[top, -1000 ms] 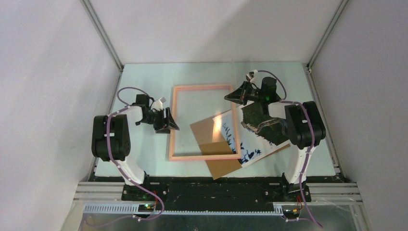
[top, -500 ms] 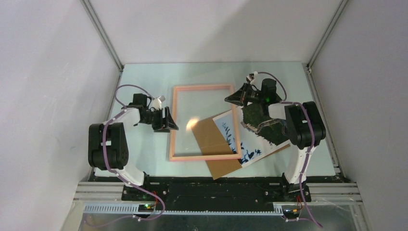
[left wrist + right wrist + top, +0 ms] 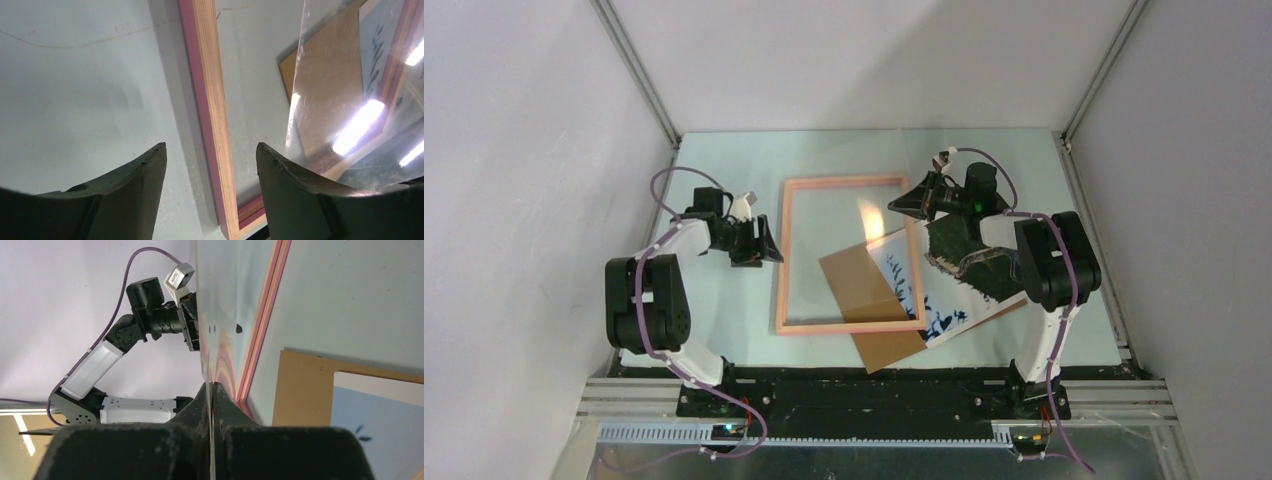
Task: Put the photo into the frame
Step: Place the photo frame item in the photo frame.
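The salmon-pink frame (image 3: 784, 250) lies flat mid-table. My right gripper (image 3: 902, 203) is shut on the edge of a clear pane (image 3: 869, 215), which it holds tilted above the frame's right side; the right wrist view shows the thin sheet pinched at the right gripper (image 3: 212, 385). The photo (image 3: 934, 300) lies skewed at the right, partly under the frame's right rail and my right arm. My left gripper (image 3: 764, 243) is open beside the frame's left rail, and in the left wrist view that rail (image 3: 212, 100) runs between the left gripper (image 3: 211, 146) tips, untouched.
A brown backing board (image 3: 859, 285) lies skewed under the frame's lower right corner and the photo. Grey walls close in the table (image 3: 724, 170) on three sides. The right arm's elbow (image 3: 1049, 255) hangs over the photo's right end.
My left gripper has shifted a little back and left along the frame's left rail. The glare on the held pane has moved, so the pane's tilt has changed slightly.
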### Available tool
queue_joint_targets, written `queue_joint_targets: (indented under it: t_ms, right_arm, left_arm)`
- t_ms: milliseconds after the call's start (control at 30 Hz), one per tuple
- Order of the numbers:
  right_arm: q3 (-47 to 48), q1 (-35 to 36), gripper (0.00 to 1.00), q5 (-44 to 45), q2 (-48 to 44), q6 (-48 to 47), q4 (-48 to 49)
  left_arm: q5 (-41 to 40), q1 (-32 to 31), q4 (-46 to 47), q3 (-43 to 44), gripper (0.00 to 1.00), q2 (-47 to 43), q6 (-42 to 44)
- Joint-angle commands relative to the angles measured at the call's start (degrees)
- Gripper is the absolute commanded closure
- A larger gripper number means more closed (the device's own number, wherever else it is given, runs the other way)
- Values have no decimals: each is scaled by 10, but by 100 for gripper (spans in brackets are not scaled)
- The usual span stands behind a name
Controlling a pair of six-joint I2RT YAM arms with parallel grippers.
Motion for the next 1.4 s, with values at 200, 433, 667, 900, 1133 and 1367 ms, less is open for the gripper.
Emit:
queue_joint_targets:
  t_ms: [200,433,667,900,1133,1367]
  right_arm:
    - [0,17,100,16,-7,83,111]
    - [1,23,100,52,15,97,128]
    - [-2,29,100,82,14,77,103]
    - [-23,33,100,114,10,61,105]
    - [-46,40,100,124,8,53,109]
    - [-55,45,100,126,7,40,99]
  left_arm:
    - [26,16,18,56,29,26,1]
    - [28,17,34,71,29,36,-19]
    - [31,17,39,72,29,45,-24]
    - [35,16,47,78,29,49,-33]
    - [42,17,51,80,29,51,-37]
    - [47,16,61,77,29,52,-44]
